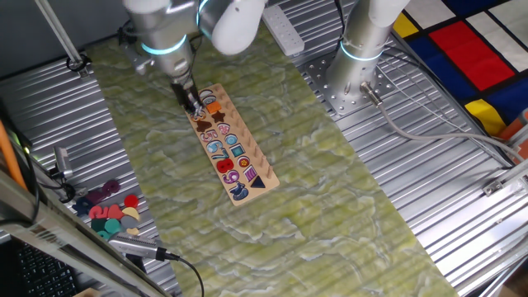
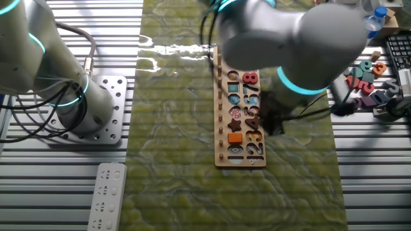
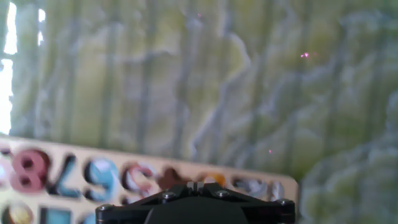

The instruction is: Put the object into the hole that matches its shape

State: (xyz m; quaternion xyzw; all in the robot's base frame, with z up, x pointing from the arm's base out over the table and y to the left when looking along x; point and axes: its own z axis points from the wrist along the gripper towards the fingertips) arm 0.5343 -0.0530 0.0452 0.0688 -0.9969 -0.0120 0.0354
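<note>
Placement looks done: the orange piece (image 2: 235, 137) sits flat in its square recess near the wooden board's (image 2: 221, 102) "1" end, gripper (image 1: 192, 106) above and to one side (jaws' state unreadable). Next, I judge, retreat straight upward.

The wooden puzzle board (image 2: 239, 122) carries coloured numbers 1 through 10.
</note>
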